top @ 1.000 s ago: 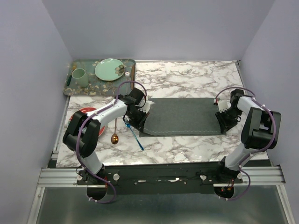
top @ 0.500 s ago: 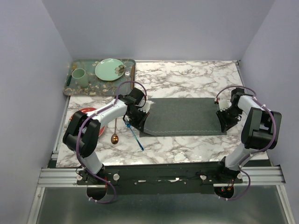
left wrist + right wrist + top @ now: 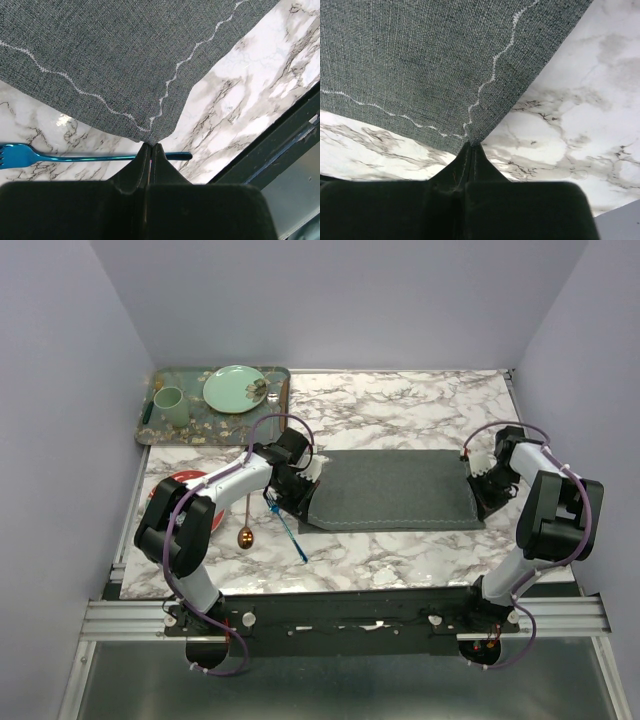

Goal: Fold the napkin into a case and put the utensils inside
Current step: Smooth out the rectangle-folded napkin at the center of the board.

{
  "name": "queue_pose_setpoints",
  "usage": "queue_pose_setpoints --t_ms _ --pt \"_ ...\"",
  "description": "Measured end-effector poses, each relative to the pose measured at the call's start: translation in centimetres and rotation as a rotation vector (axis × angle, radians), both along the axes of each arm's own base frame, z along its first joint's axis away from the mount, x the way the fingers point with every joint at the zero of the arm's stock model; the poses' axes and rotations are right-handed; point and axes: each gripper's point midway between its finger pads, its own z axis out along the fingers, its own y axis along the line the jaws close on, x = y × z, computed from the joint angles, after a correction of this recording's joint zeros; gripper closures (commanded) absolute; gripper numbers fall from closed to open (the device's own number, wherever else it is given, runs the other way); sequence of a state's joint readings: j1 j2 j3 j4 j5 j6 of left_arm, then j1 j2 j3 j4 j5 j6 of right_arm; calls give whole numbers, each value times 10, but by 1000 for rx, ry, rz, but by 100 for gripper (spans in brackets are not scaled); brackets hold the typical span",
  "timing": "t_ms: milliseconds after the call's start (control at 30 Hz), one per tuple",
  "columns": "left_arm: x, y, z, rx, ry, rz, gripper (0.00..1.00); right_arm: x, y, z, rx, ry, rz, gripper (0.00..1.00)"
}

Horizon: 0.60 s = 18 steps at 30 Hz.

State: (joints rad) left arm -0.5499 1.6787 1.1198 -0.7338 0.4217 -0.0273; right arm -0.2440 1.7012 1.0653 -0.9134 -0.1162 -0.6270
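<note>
The dark grey napkin [image 3: 395,490] lies spread on the marble table, a wide rectangle. My left gripper [image 3: 296,502] is shut on its near left corner [image 3: 150,135]. My right gripper [image 3: 482,498] is shut on its near right corner [image 3: 470,135]. Both corners are pinched at the fingertips and lifted slightly. The blue fork [image 3: 288,529] lies on the table just left of the napkin's near left corner; it also shows in the left wrist view [image 3: 75,157]. The copper spoon [image 3: 245,525] lies left of the fork, bowl toward me.
A patterned green tray [image 3: 150,420] at the far left holds a green cup [image 3: 169,406] and a green plate [image 3: 235,388]. A red plate [image 3: 185,483] sits under my left arm. Walls close in on both sides.
My right gripper has closed on the napkin's corner. The left arm has held still.
</note>
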Motion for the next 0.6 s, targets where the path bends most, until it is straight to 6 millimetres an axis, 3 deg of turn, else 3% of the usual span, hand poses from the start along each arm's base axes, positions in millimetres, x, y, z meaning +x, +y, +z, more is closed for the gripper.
queue_pose_setpoints --t_ms 367,600 --pt "1 0 18 -35 -38 3 100 15 -7 24 -21 -71 -6 99" --pt "-1 -1 21 -46 -34 -1 100 14 -13 23 -36 -69 -9 99"
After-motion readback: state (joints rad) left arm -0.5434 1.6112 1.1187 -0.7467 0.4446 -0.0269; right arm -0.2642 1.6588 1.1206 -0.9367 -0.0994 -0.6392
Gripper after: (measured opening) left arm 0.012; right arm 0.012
